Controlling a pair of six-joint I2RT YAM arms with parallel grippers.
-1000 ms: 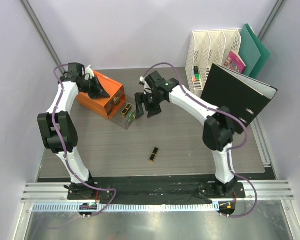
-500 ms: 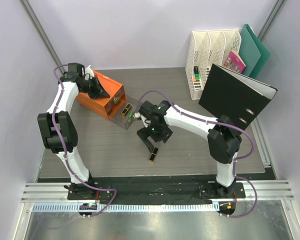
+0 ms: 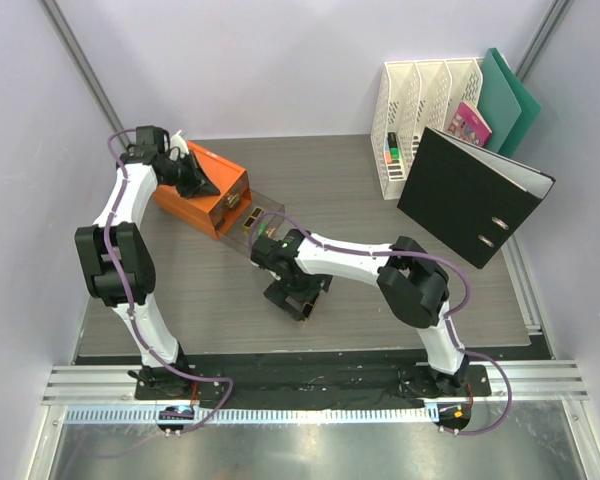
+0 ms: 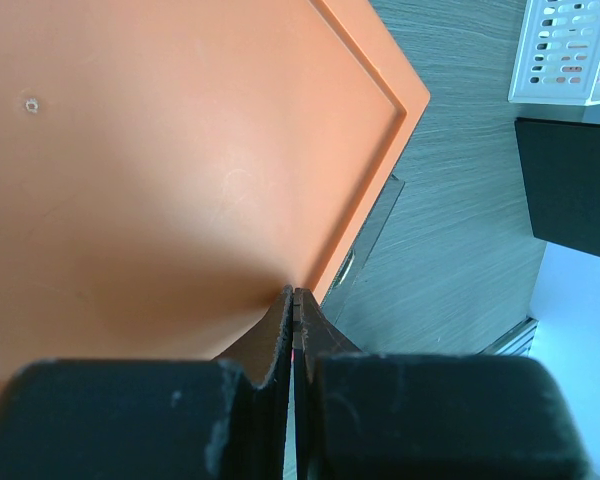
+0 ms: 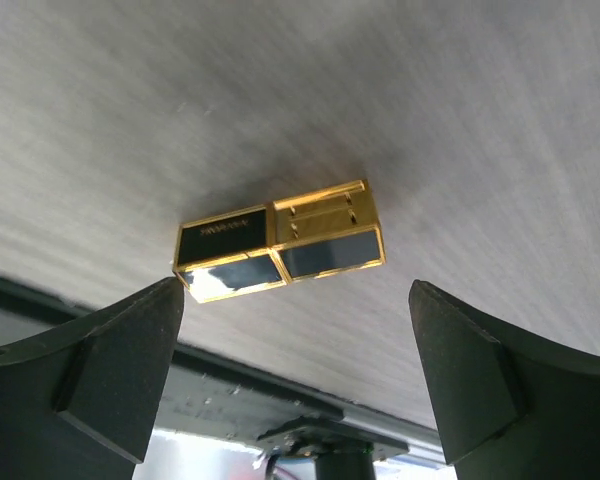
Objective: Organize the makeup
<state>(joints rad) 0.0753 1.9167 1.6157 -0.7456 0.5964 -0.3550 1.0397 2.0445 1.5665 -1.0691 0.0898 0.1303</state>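
We see one black-gold lipstick (image 5: 280, 245) lying flat on the bench (image 5: 430, 120), directly under the right end effector (image 5: 295, 300). In the right wrist view it sits between the two fingers (image 5: 90, 370), nearer the left one. That end effector is spread wide, with a finger on each side of the lipstick and clear space between each finger and the case, so it holds nothing. From above, the right end effector (image 3: 295, 297) is low over the bench and covers most of the lipstick.

Beyond it, farther from the arm bases, we count a second black-gold lipstick (image 3: 251, 219) in a clear tray (image 3: 270, 208) that sticks out from the orange box (image 3: 202, 190). That makes two lipsticks in all. We cannot tell whether the tray holds anything else.

The left end effector (image 4: 295, 312) is over the top of the orange box (image 4: 160, 150), near its edge. Its fingers are pressed together with nothing between them, and we cannot tell whether the tips touch the lid. From above, it (image 3: 193, 180) sits on the left side of the box.

Well to the right of the right end effector we count one white file rack (image 3: 420, 100), one black binder (image 3: 475, 195) leaning beside it, green folders (image 3: 510, 95) and one pink booklet (image 3: 468, 122).
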